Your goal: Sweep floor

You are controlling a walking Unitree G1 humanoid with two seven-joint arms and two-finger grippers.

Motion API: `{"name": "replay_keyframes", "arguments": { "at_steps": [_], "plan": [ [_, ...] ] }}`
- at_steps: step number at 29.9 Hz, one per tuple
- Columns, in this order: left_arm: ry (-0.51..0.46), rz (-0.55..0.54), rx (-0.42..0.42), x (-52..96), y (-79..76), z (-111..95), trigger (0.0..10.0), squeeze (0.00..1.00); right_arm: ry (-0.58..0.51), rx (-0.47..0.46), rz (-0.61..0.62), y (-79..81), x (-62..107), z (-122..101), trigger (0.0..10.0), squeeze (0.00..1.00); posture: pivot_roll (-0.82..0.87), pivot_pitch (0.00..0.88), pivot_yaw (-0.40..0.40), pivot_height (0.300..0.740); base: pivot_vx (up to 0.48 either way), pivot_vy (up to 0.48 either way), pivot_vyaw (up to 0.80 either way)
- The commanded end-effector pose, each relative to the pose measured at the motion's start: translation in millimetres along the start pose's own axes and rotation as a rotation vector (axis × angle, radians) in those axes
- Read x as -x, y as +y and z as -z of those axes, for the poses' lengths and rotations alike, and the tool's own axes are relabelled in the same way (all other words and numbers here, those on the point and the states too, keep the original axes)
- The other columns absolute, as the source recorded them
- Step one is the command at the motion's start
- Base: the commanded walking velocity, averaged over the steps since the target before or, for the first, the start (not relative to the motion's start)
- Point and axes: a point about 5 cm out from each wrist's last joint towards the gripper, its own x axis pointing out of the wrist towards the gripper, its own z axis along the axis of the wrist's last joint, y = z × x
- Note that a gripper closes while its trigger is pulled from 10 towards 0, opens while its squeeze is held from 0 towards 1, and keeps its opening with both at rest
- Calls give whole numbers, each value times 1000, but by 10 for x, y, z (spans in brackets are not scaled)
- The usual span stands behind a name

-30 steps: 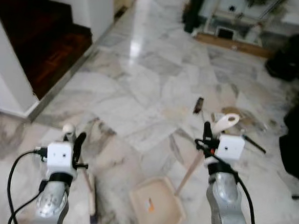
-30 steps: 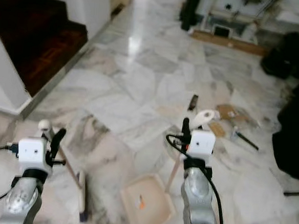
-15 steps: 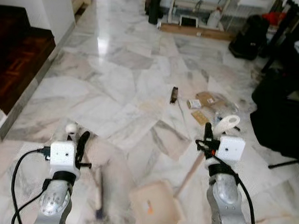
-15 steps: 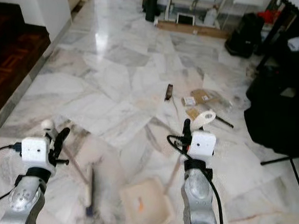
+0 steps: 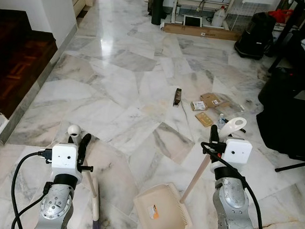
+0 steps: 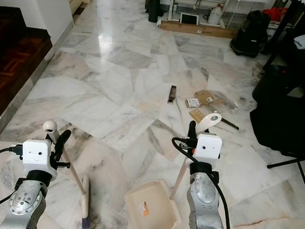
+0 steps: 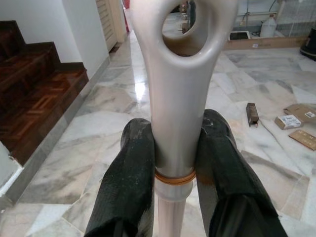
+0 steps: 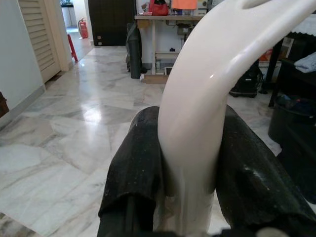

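left pincer (image 7: 175,163): pinching cream broom handle (image 7: 174,98) near its top loop
broom head (image 5: 94,210): on marble floor (image 5: 128,86), just in front of robot's left
right pincer (image 8: 190,158): pinching dustpan handle (image 8: 207,89)
dustpan (image 5: 161,216): flat on floor, beside broom head
litter: cardboard scraps (image 5: 205,103) ahead, well apart from dustpan

My left jaws clamp the cream broom (image 5: 90,196) just below its looped handle end, the stick slanting down to dark bristles on the marble. My right jaws pinch the curved top of the cream dustpan (image 5: 162,216), whose pan sits flat between both jaws, bearing an orange-and-white sticker.
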Motion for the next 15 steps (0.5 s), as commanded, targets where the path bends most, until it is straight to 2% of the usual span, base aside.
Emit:
{"name": "replay_keyframes", "arguments": {
  "at_steps": [1, 10, 15],
  "plan": [
    [-5, -10, -7, -1, 21, -19, 10000, 0, -44, -6, 4, -7, -27, -92, 10000, 0, 7, 149, -45, 740, 0, 0, 0],
    [-3, -8, -6, -5, 21, -17, 10000, 0, -40, -8, 8, -12, -29, -84, 10000, 0, 8, 154, -41, 740, 0, 0, 0],
    [-2, -5, -9, -8, 20, -17, 10000, 0, -40, -9, 10, -10, -30, -83, 10000, 0, 9, 149, -41, 740, 264, 0, 0]
  ]
}}
